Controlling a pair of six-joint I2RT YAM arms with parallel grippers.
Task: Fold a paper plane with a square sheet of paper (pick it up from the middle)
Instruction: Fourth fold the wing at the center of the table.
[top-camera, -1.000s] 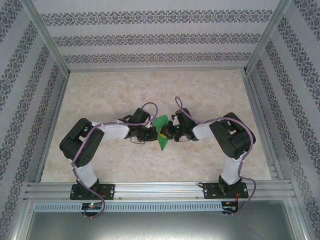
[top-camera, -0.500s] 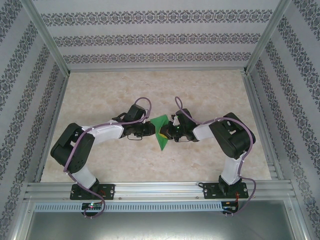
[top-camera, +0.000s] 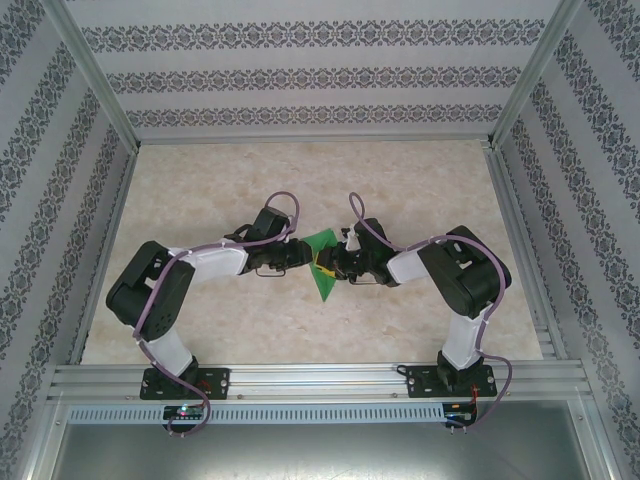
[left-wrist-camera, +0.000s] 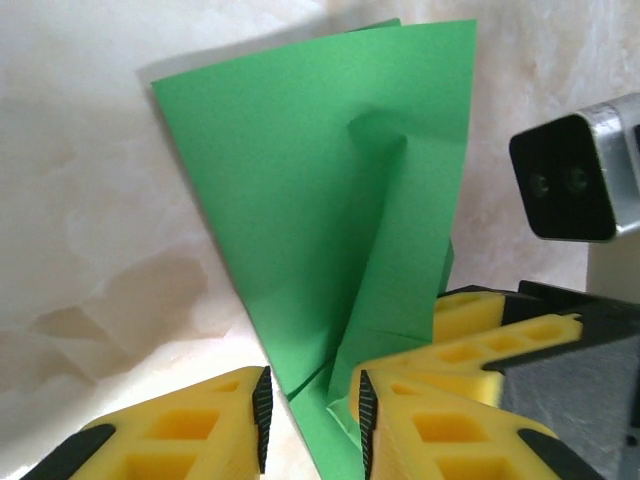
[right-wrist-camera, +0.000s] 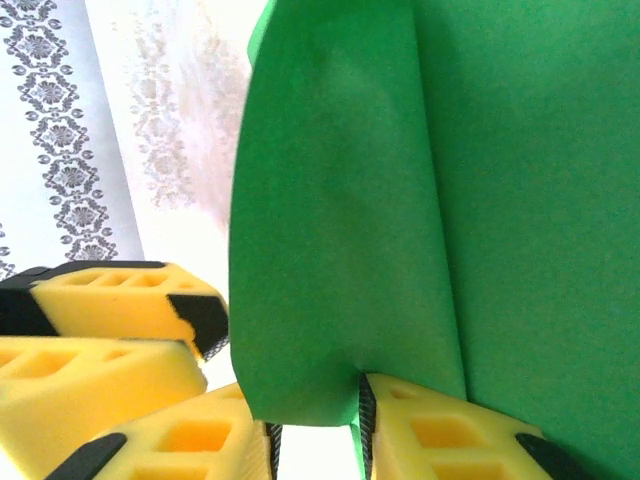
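The square sheet of paper is folded into a bright-green pointed dart, the paper plane (top-camera: 323, 285), lying mid-table between both grippers. In the left wrist view the paper plane (left-wrist-camera: 300, 200) narrows toward my left gripper (left-wrist-camera: 310, 400), whose jaws stand apart with the paper's tip in the gap. My right gripper (right-wrist-camera: 313, 425) is also open, and a flap of the paper plane (right-wrist-camera: 400, 200) hangs over its gap. From above, the left gripper (top-camera: 306, 259) and right gripper (top-camera: 331, 265) face each other across the paper. The right gripper's yellow fingers (left-wrist-camera: 470, 305) sit close beside the left one's.
The marbled tabletop (top-camera: 200, 190) is boxed in by patterned walls and aluminium posts. A metal rail (top-camera: 320, 380) carrying both arm bases runs along the near edge. The left gripper's fingers (right-wrist-camera: 110, 295) crowd the right wrist view.
Both grippers have gone from shut to open around the paper. The left arm's elbow swung outward to the left. The paper has stayed in place.
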